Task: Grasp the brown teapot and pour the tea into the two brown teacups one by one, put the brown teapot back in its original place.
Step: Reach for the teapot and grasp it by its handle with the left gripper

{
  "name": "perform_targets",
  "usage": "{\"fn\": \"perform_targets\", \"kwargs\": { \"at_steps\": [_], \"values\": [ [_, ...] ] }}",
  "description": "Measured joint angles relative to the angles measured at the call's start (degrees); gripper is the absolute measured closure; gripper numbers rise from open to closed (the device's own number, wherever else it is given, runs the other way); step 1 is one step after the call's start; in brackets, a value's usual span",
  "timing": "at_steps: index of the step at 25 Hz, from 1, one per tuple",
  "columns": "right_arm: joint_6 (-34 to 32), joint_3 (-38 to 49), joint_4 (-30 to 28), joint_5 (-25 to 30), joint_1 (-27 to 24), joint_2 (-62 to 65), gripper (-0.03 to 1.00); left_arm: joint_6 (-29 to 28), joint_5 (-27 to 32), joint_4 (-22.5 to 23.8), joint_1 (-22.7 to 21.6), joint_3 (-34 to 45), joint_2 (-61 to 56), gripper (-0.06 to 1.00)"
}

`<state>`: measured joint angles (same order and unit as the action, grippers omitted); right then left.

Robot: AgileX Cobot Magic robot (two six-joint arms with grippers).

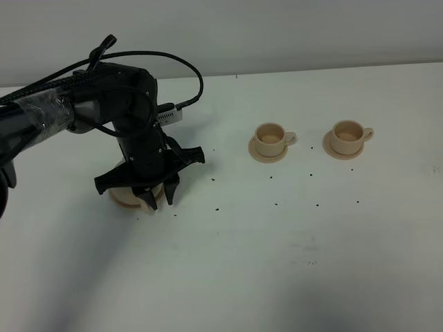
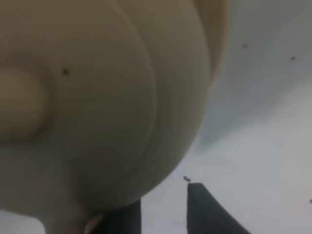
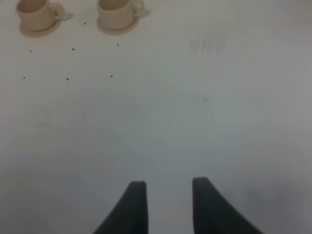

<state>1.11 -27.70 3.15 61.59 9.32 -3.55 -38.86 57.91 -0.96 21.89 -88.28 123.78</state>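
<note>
My left gripper (image 1: 158, 199) sits low over the teapot (image 2: 122, 97), jaws partly apart; whether they hold it I cannot tell. My right gripper (image 3: 163, 195) gapes, empty. Both cups (image 1: 271, 136) (image 1: 348, 133) stand on the table (image 1: 277, 263), well apart from the teapot.

A robot lab, by the look of it: a bare white counter (image 1: 277, 277) against a blank pale wall (image 1: 277, 34), a black robot arm (image 1: 135, 131) with taped wrapping and loose cables (image 1: 200, 81), and two cups (image 1: 270, 136) on saucers.

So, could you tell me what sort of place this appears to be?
Probably a robotics lab bench: a bare white table against a plain wall, a cabled robot arm over a teapot, two cups.
</note>
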Motion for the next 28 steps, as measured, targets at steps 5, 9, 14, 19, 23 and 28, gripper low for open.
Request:
{"fn": "perform_targets", "kwargs": {
  "at_steps": [5,9,14,19,23,28],
  "values": [
    [0.0,0.0,0.0,0.0,0.0,0.0,0.73,0.8,1.4,1.0,-0.1,0.0,0.0,0.69],
    [0.0,0.0,0.0,0.0,0.0,0.0,0.73,1.7,3.5,1.3,-0.7,0.0,0.0,0.69],
    [0.0,0.0,0.0,0.0,0.0,0.0,0.73,4.4,5.3,1.4,-2.2,0.0,0.0,0.69],
    [0.0,0.0,0.0,0.0,0.0,0.0,0.73,7.4,5.7,1.5,-3.1,0.0,0.0,0.69],
    [0.0,0.0,0.0,0.0,0.0,0.0,0.73,10.3,5.3,1.0,-3.2,0.0,0.0,0.69],
    [0.0,0.0,0.0,0.0,0.0,0.0,0.73,15.0,5.2,0.1,-3.2,0.0,0.0,0.69]
  ]
}}
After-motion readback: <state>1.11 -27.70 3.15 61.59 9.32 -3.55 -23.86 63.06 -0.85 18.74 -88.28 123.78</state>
